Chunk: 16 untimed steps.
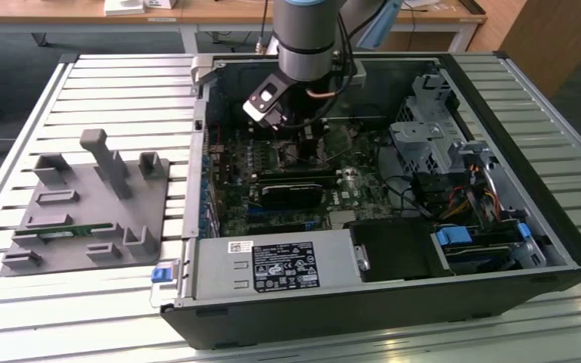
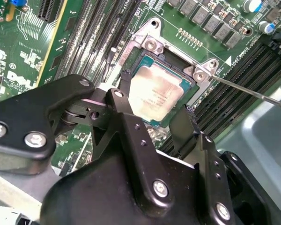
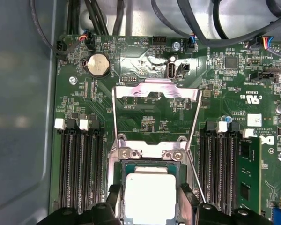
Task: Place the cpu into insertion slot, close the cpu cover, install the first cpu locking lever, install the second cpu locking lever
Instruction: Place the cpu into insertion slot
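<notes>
Claw point(image 2: 154, 96) straddles cpu point(image 3: 150, 194); open, not gripping. Chip lies flat in insertion slot point(image 2: 147, 60). Placement step seemingly near done. cpu cover point(image 3: 154, 90) upright, not yet closed; locking lever point(image 2: 253, 91) unlatched.

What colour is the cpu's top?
The cpu is dull silvery-grey on top, clearest in the second wrist view.
</notes>
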Motion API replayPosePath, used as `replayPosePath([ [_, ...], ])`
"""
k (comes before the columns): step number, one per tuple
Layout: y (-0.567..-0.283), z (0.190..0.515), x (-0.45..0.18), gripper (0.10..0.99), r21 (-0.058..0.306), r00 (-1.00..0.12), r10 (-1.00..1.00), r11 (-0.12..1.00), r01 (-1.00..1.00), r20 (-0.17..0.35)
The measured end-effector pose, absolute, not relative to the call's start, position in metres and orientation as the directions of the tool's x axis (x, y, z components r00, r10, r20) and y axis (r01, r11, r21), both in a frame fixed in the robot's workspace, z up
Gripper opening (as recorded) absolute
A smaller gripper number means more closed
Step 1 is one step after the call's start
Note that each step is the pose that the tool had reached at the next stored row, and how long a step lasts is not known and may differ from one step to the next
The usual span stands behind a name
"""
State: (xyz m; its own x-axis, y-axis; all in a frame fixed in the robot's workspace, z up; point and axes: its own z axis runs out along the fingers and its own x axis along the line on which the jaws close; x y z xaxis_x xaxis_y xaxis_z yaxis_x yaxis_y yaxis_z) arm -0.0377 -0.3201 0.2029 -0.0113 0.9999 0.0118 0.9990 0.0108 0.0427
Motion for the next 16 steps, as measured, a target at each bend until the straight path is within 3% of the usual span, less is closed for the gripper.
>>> replayPosePath([
  [2, -0.3201, 0.2044, -0.0377, 0.592, 0.043, -0.011, 1.0, 0.011, 0.999, 0.012],
  [4, -0.3201, 0.2064, -0.0377, 0.467, 0.043, -0.011, 1.0, 0.011, 0.999, 0.012],
  [5, -0.3201, 0.2073, -0.0377, 0.467, 0.043, -0.011, 1.0, 0.01, 0.999, 0.012],
  [7, -0.3201, 0.2084, -0.0377, 0.349, 0.043, -0.011, 1.0, 0.01, 0.999, 0.012],
  [10, -0.3201, 0.209, -0.0377, 0.29, 0.043, -0.011, 1.0, 0.01, 0.999, 0.012],
  [13, -0.3201, 0.2094, -0.0377, 0.118, 0.043, -0.011, 1.0, 0.01, 0.999, 0.012],
  [16, -0.3201, 0.2095, -0.0377, 0.106, 0.043, -0.011, 1.0, 0.01, 0.999, 0.012],
])
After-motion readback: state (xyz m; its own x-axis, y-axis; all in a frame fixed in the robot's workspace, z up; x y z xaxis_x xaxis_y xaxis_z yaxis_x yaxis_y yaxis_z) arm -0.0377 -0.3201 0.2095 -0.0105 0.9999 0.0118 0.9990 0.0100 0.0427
